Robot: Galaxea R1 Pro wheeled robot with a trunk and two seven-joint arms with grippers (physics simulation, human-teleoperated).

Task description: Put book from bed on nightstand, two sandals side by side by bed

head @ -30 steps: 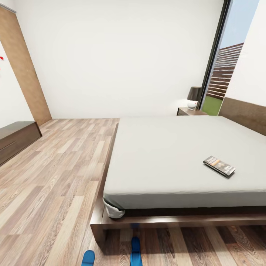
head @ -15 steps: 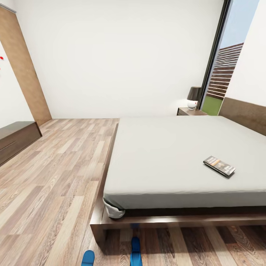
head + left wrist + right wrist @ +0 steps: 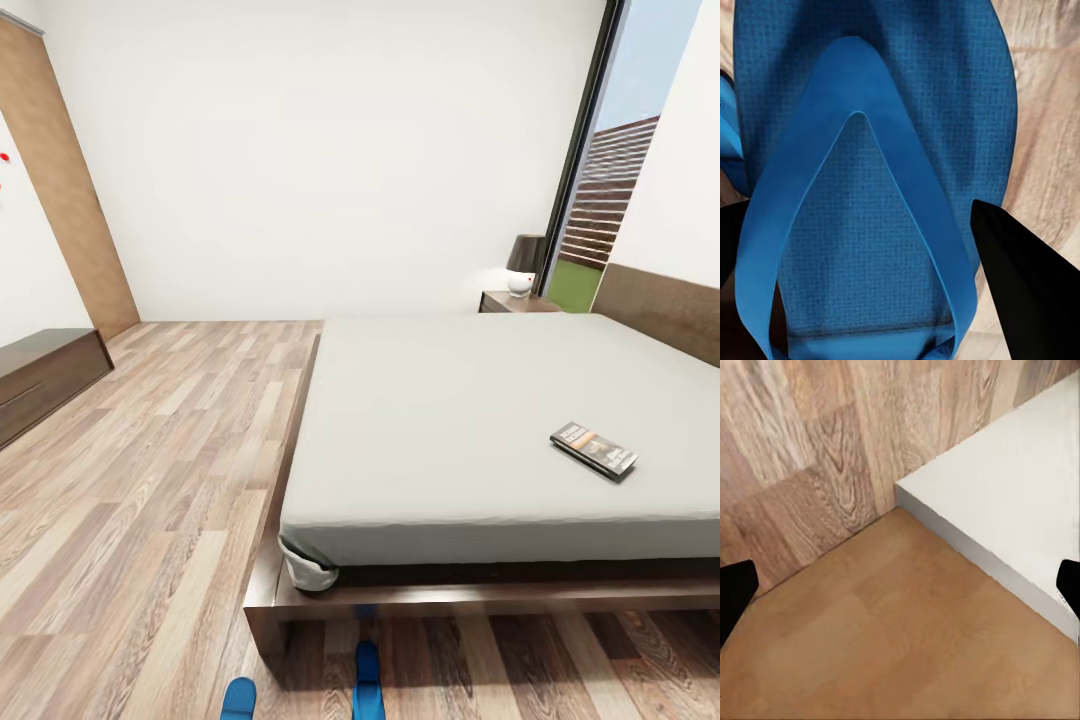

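At the far left of the head view a long dark brown bench-like cabinet (image 3: 45,378) stands against the wall, with a tall wooden panel (image 3: 62,180) rising behind it in the upper left. Wood plank floor (image 3: 150,470) runs across the left half of the frame. At the bottom edge, left of centre, the toes of the two sandals (image 3: 300,690) show bright blue on the floor near the foot corner of the bed (image 3: 480,420), close to each other but not touching; one sits partly in the shadow of the dark brown frame. The pale grey mattress fills the right half, and the book (image 3: 593,450) lies flat on it toward the right edge, well apart from the nightstand (image 3: 515,301) at the far corner in the upper right, which carries a dark-shaded lamp (image 3: 525,263) on a white base. A dark-framed window (image 3: 610,180) stands just right of the lamp. In the left wrist view the left gripper (image 3: 881,247) hangs directly over one blue sandal (image 3: 870,187), its dark fingers (image 3: 1027,285) closed on either side of the sole and clasping it. In the right wrist view the right gripper (image 3: 904,592) is spread wide and holds nothing, its fingertips at opposite frame edges over a brown surface (image 3: 885,630) and a white block (image 3: 1012,487).
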